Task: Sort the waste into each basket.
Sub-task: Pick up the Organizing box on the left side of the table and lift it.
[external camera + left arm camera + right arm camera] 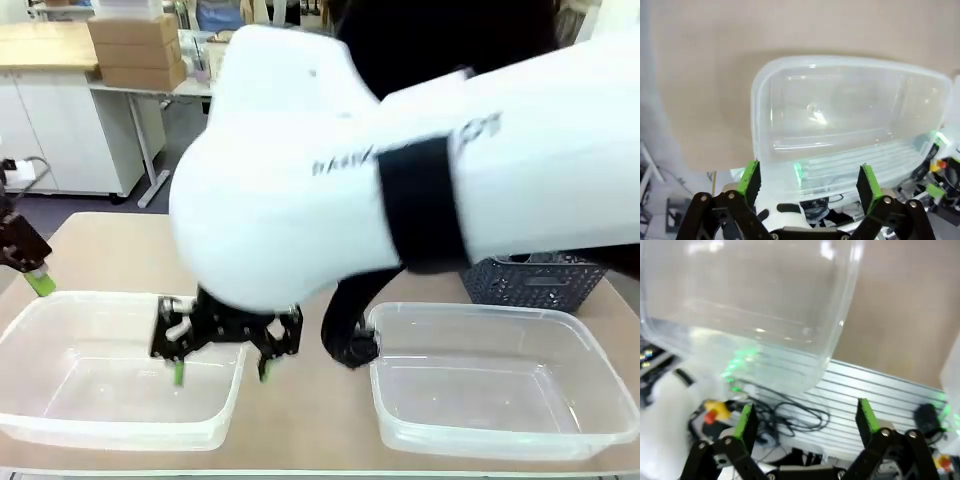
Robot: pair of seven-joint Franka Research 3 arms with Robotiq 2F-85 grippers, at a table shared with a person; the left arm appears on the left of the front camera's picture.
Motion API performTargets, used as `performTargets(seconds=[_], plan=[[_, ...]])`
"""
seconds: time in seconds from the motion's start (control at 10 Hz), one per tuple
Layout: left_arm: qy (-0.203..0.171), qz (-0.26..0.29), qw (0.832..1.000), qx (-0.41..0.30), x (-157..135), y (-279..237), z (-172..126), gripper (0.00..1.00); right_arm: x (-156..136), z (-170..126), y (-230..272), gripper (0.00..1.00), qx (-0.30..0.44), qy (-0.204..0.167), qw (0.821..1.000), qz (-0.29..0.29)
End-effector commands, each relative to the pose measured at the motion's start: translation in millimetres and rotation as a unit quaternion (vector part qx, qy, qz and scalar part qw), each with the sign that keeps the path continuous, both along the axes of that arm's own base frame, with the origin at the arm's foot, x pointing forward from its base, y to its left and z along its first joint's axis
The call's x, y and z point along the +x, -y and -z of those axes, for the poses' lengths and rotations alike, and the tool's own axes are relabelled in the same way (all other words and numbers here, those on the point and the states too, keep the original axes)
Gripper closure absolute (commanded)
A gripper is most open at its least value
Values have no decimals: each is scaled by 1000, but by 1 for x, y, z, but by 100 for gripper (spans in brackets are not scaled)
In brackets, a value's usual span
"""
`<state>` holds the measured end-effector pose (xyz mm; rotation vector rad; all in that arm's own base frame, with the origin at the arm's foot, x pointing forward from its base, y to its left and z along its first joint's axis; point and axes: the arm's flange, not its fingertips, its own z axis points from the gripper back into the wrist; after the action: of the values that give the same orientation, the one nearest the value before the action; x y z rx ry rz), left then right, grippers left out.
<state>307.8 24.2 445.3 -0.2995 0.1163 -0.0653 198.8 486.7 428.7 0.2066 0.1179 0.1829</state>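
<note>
Over the left basket's (100,296) rim, right gripper (220,372) released and empty; left gripper (808,177) likewise; arm lettering (340,160) unreadable.

We see a tan table (110,250). On it sit the left tub (70,432) and the right tub (500,445), apart. A dark crate (540,285) stands just behind the right tub.

- The right arm (400,150) is stretched in from the right, across the middle.
- The right gripper (220,370) is pointed downward, jaws spread wide, nothing held.
- The left gripper (809,181) is likewise spread and empty.
</note>
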Motion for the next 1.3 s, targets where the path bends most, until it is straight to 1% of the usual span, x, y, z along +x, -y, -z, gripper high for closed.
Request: performTargets(seconds=[0.0, 0.1, 0.2, 0.8, 0.9, 1.0, 1.1, 1.2], plan=[[-56, -43, 997, 45, -69, 13, 114, 0, 21, 22, -22, 0, -62, 12, 997, 36], [-75, -45, 996, 20, -71, 1, 106, 0, 32, 5, -1, 0, -46, 59, 995, 69], [-36, -14, 999, 13, 8, -2, 22, 0, 4, 22, 0, 0, -34, -4, 999, 8], [-35, -16, 999, 19, 10, -1, 20, 0, 4, 22, 0, 0, -34, -4, 999, 8], [-31, 0, 999, 45, 4, -8, 32, 0, 1, 23, -1, 0, -42, 4, 999, 9], [-26, 5, 998, 61, -10, -17, 48, 0, 1, 26, 1, 0, -66, -2, 998, 23], [-20, 1, 997, 69, -22, -24, 62, 0, 2, 30, -1, 0, -78, 3, 996, 47], [-3, 0, 998, 68, -35, -28, 78, 0, 5, 33, -2, 0, -93, 10, 991, 91]])
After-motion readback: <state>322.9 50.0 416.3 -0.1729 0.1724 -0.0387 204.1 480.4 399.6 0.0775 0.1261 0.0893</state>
